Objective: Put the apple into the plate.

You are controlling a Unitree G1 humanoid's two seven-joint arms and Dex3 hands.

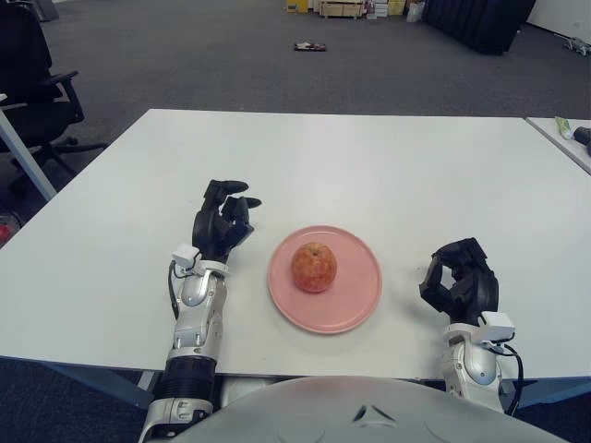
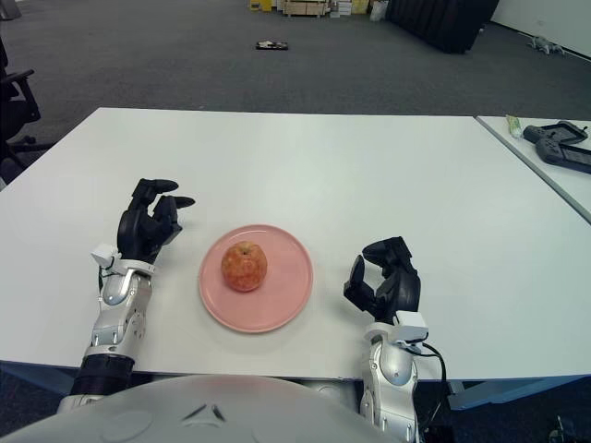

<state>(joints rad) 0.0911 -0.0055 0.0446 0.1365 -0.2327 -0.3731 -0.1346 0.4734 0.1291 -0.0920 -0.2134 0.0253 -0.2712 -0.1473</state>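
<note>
One white table [image 1: 388, 166], one pink plate [image 1: 358, 297] near its front edge, one red-yellow apple [image 1: 314, 268] sitting in the plate, slightly left of centre. Two black hands: left hand [image 1: 222, 224] just left of the plate, fingers loosely curled, nothing held; right hand [image 1: 459, 281] to the right of the plate, fingers curled in, nothing held. One office chair [image 1: 32, 83] at far left

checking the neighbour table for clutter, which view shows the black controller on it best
The right eye view: the black controller lies nearly whole on the neighbour table at the right edge, beside a small green tube. The left eye view catches only a cropped sliver of it at the frame's right edge.
</note>
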